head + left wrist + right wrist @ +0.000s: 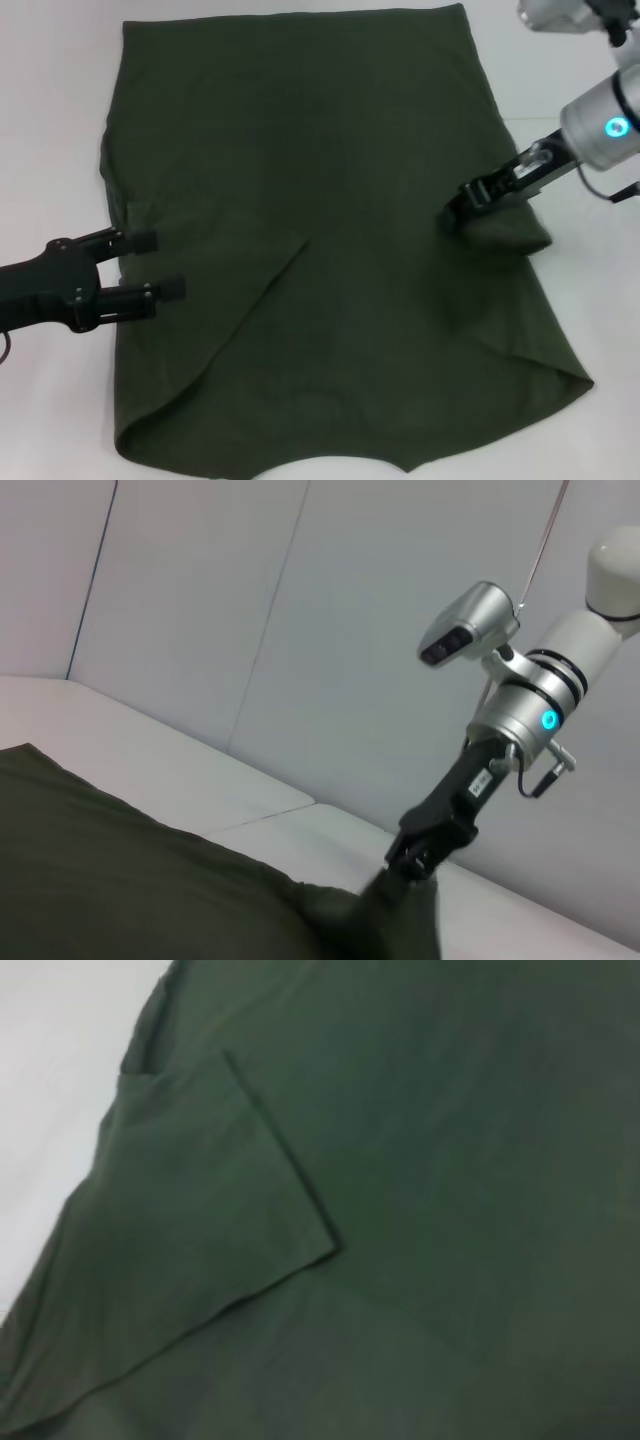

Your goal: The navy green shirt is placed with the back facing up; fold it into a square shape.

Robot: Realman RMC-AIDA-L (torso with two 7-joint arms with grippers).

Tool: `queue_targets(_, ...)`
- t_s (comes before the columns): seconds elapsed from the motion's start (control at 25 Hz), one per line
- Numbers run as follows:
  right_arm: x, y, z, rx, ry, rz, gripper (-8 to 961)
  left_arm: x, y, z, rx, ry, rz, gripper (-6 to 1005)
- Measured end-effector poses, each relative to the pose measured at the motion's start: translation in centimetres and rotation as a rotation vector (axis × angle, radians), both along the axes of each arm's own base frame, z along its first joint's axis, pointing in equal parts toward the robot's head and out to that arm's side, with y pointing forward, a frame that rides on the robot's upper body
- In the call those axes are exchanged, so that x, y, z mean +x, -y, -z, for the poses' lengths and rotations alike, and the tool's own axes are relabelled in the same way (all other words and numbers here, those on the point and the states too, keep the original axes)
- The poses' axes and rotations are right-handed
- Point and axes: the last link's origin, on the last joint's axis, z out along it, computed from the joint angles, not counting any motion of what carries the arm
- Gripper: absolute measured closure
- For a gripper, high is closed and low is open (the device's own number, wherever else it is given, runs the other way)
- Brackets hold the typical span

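- Head view: shirt (330, 250) spread flat across the table (50, 120), left sleeve already folded in toward centre. Left gripper (155, 265) at nine o'clock over the shirt's edge, fingers apart, holding nothing. Right gripper (478, 200) at three o'clock, clamped on a bunched right sleeve, lifted.
- Left wrist view: right gripper (412, 862) pinching a raised peak of cloth.
- Right wrist view: only the folded sleeve (220, 1220) lying flat on the shirt.
- Risk: thin pinch slipping mid-carry, or dragging the body askew and leaving a crooked fold.
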Motion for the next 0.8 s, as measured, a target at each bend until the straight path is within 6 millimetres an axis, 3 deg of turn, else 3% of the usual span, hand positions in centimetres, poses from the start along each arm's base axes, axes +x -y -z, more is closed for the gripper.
queue_targets(0.2, -0.9, 0.5, 1.2, -0.015, -0.070, 0.069, 853, 0.1, -0.1, -0.1, 0.000, -0.001, 0.001, 93)
queue_targets(0.36, -0.9, 0.6, 0.4, -0.003, -0.134, 0.117, 687, 0.1, -0.2, -0.2, 0.000, -0.003, -0.001, 93)
queue_targets(0.4, -0.3, 0.5, -0.1, 0.011, -0.130, 0.137, 645, 0.1, -0.2, -0.3, 0.000, -0.003, -0.001, 93)
queue_targets(0.52, 2.2, 0.3, -2.2, 0.076, -0.106, 0.202, 395, 0.1, -0.2, -0.3, -0.001, -0.003, 0.000, 93)
queue_targets(0.72, 6.1, 0.5, -4.8, 0.182, -0.077, 0.300, 162, 0.1, -0.2, -0.3, -0.001, -0.002, -0.001, 93)
queue_targets(0.8, 7.2, 0.8, -4.8, 0.195, -0.069, 0.322, 136, 0.2, -0.2, -0.2, -0.002, -0.001, 0.002, 93)
